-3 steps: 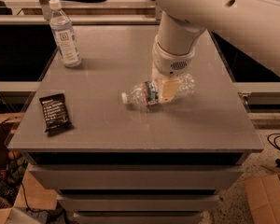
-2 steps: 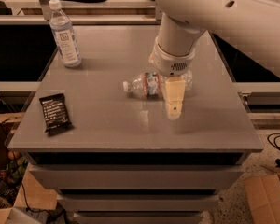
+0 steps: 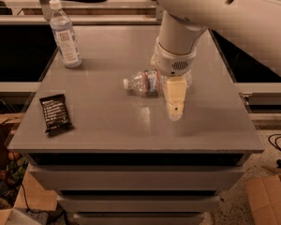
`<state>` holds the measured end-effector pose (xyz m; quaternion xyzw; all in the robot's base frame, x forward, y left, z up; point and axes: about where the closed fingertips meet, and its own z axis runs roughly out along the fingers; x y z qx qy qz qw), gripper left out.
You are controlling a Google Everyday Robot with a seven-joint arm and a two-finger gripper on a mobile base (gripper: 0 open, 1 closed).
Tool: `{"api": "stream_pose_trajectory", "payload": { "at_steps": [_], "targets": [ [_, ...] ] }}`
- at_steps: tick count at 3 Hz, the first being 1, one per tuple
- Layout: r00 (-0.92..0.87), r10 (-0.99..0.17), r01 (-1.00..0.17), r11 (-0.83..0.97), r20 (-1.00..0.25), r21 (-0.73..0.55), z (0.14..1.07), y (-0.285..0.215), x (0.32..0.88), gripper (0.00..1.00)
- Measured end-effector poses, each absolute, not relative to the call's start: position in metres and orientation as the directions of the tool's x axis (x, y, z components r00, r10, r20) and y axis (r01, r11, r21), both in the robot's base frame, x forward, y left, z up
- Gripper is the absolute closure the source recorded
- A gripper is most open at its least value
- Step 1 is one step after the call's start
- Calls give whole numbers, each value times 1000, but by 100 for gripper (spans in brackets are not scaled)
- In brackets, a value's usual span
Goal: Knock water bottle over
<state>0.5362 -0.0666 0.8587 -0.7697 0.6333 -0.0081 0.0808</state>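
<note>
The cream-coloured, blocky gripper (image 3: pixel 174 108) hangs tip-down from a thick white wrist, its end close over the grey tabletop (image 3: pixel 107 130), where a faint reflection of it shows. It is spread fully open, though it reads as one tapered block from this side. Nothing appears to be held in it.

Just behind the gripper, reaching out to the viewer's left of it, the clear ribbed plastic water bottle (image 3: pixel 145 82) lies flat on its side. Its white cap points away from the gripper, its narrow red-and-dark label band sits near the middle, and its base end is partly hidden behind the wrist. Whether the bottle touches the gripper cannot be made out.

With the bottle already down, I judge the knocking-over done. All that seems left is for the arm to draw clear, provided the round, light body does not roll on the smooth, slightly glossy surface.

Farther out on the same side and toward the near edge lies a flat black snack packet (image 3: pixel 55 112) with crinkled foil and pale print. Well beyond the gripper, at the far corner, a taller smooth clear bottle (image 3: pixel 65 35) with a large pale label stands upright and untouched.
</note>
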Motion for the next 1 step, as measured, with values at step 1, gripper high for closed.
{"api": "stream_pose_trajectory", "payload": {
  "at_steps": [1],
  "targets": [
    [196, -976, -974, -183, -92, -134, 860, -68, 539, 0]
  ]
}}
